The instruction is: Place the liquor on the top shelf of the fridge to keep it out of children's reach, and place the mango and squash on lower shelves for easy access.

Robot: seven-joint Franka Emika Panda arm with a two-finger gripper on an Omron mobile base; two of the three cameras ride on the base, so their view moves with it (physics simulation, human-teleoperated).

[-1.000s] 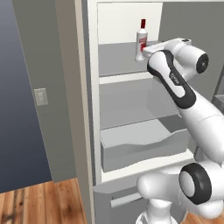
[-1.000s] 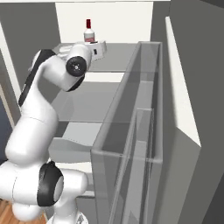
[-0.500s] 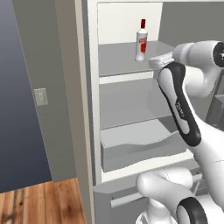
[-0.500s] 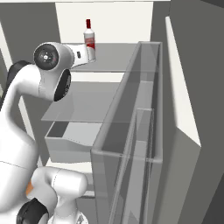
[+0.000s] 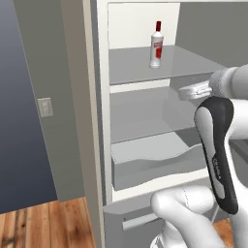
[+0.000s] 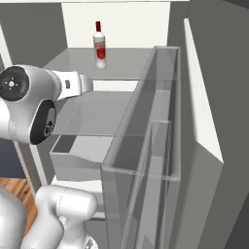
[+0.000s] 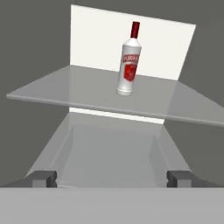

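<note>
On the top shelf point(image 5: 193, 62), upper middle of the frame, the liquor point(image 5: 156, 44) stands upright inside the fridge point(image 6: 204, 126)
Gripper point(image 7: 111, 178) at the bottom edge of the hand view has its jaws spread wide and holds nothing, well apart from the bottle; a lower shelf point(image 7: 111, 151) lies just ahead of its fingertips point(image 7: 43, 178)

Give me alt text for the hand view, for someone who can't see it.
A liquor bottle with a red cap and red label stands upright on the top shelf of an open fridge, against its white back wall. Below, a lower shelf lies bare, and the gripper shows with its jaws wide open, holding nothing.
</note>
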